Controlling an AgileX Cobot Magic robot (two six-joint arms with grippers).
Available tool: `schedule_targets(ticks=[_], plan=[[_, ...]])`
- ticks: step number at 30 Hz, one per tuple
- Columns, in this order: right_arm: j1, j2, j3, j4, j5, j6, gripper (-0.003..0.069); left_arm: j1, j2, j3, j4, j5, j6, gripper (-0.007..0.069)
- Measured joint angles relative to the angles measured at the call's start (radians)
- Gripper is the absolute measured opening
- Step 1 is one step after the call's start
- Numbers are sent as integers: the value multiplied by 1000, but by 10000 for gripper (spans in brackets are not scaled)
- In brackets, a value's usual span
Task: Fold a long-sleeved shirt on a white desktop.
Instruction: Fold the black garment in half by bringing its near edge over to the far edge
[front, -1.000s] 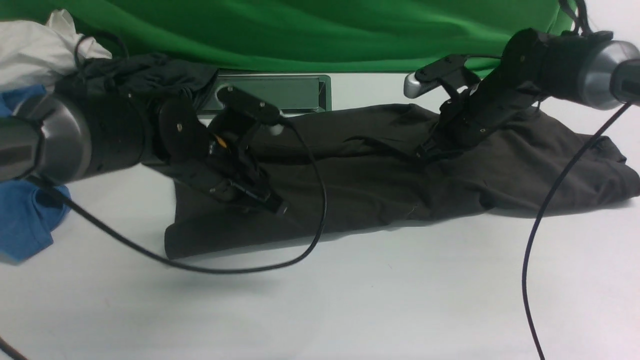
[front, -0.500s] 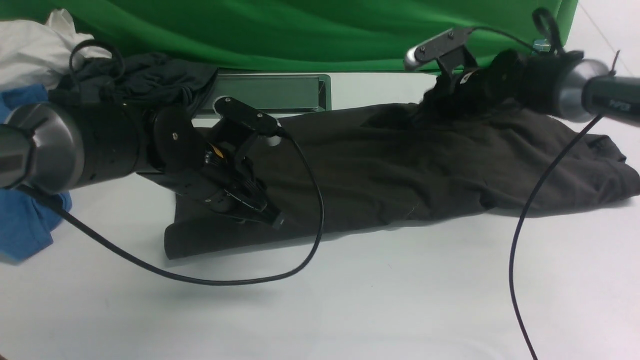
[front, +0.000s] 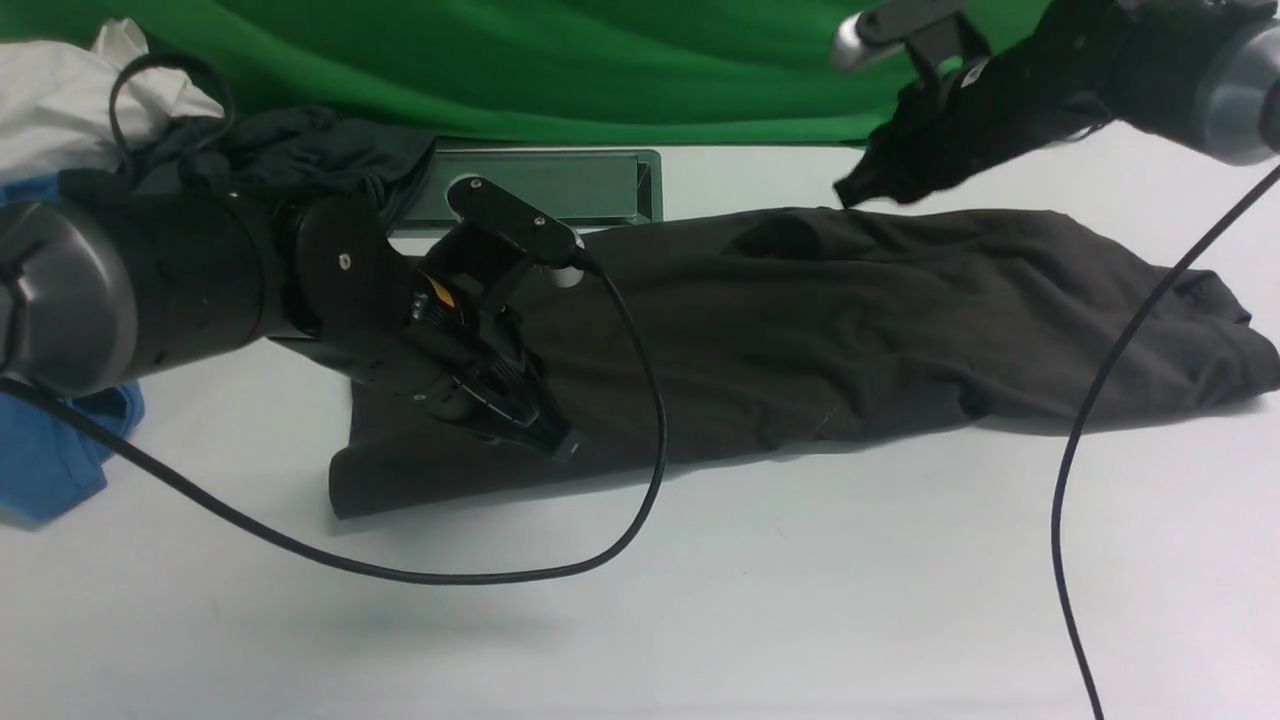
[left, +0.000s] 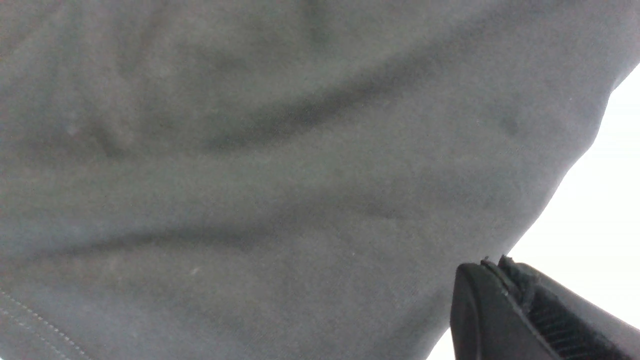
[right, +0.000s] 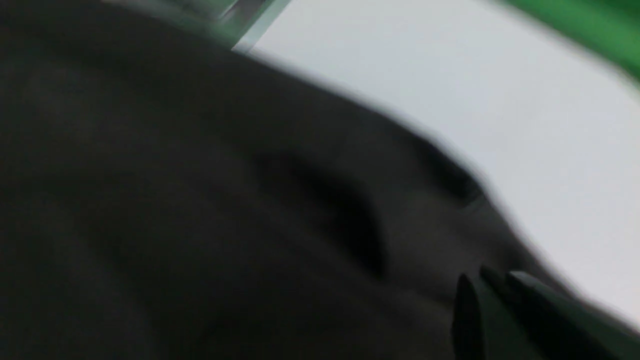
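Though its 9 o'clock end hides behind the left gripper (front: 560, 441), pressed together over it, the long-sleeved shirt (front: 850, 330) lies across the white desktop (front: 800, 600); the right gripper (front: 849, 192), blurred at 1 o'clock, looks closed too.

A lab-like recording setup: green cloth backdrop (front: 600, 70) hung behind a broad, plain white desktop (front: 800, 600).

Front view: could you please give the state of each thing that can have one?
Shirt: laid out as a long wrinkled band on the desk.
Left fingers: shut, low over the shirt's left end.
Right fingers: shut, empty, above the shirt's far edge.
Blue garment: crumpled, far left.
Grey garment: bunched, back left.
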Motion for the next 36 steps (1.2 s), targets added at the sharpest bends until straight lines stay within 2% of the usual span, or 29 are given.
schedule_targets(ticks=[3, 5, 6, 7, 8, 9, 10, 11, 12, 13, 19, 23, 25, 28, 33, 36], plan=[[1, 23, 0, 0, 8, 10, 55, -3, 0, 0, 0, -6, 1, 16], [1, 40, 0, -1, 1, 32, 134, -3, 0, 0, 0, -5, 1, 16], [1, 42, -1, 0, 0, 45, 195, -3, 0, 0, 0, -2, 1, 16], [1, 43, -8, 8, -3, 59, 285, -3, 0, 0, 0, 1, 3, 16], [3, 44, -9, 11, -4, 61, 301, -3, 0, 0, 0, 1, 3, 16], [10, 49, -25, 18, -28, 72, 441, -3, 0, 0, 0, 4, 3, 16], [16, 54, -33, 18, -42, 78, 489, -3, 0, 0, 0, 4, 3, 16], [19, 56, -35, 18, -46, 78, 499, -3, 0, 0, 0, 4, 3, 16], [32, 68, -56, 19, -80, 83, 540, -3, 0, 0, 0, 5, 3, 16], [44, 86, -70, 18, -102, 85, 540, -3, 0, 0, 0, 5, 8, 16], [69, 176, -148, -53, -121, 135, 407, -3, 0, 0, 0, 22, 12, 16], [66, 188, -163, -155, -119, 167, 328, -3, 0, 0, 0, 32, 15, 16], [66, 188, -166, -175, -120, 167, 272, -3, 0, 0, 0, 31, 15, 16], [66, 188, -169, -190, -119, 165, 136, -3, 0, 0, 0, 31, 15, 16], [66, 188, -169, -192, -124, 164, 51, -3, 0, 0, 0, 31, 15, 16], [66, 189, -173, -193, -124, 160, 31, -3, 0, 0, 0, 31, 15, 16]])
